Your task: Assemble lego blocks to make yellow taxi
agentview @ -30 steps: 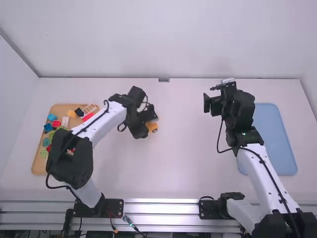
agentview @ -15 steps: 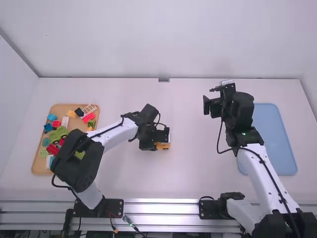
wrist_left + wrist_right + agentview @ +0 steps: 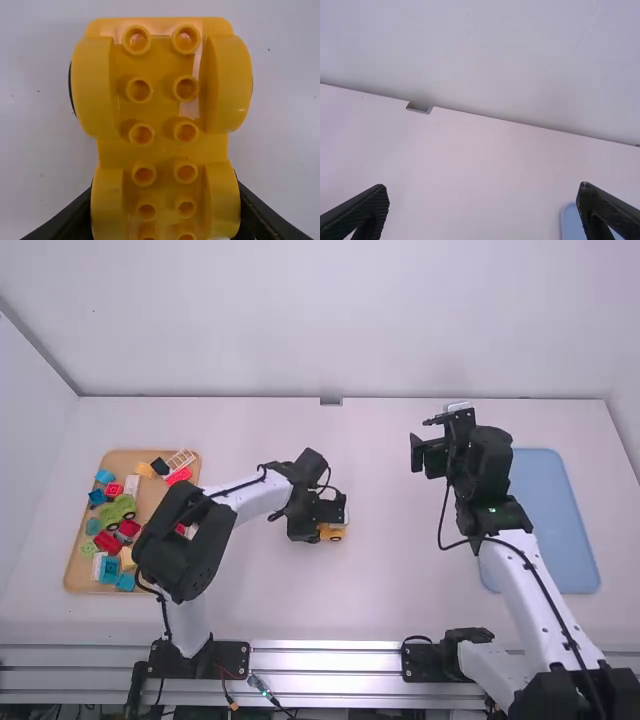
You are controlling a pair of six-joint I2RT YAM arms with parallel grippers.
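Pinching a yellow toy car [image 3: 333,533] over a white table [image 3: 400,590]

Just below the middle of the high view, clamped on that car from both sides with the left gripper [image 3: 327,521]. Cannot tell whether touching the table. In the upper right quarter of the high view, spread wide and gripping nothing with the right gripper [image 3: 425,435]. Coloured a smooth, pale white across the tabletop, flecked with a few tiny dark specks in the left wrist view. Bounded behind by a straight edge with a small metal notch [image 3: 331,401] near the frame's upper middle, then by a pale back wall [image 3: 330,320], and at the upper left by a side wall [image 3: 30,440]. Edged along the bottom by a metal rail [image 3: 330,660]. Furnished at the left with a wooden tray [image 3: 150,498] of coloured blocks [image 3: 117,510], and at the right with a flat blue tray [image 3: 555,520].
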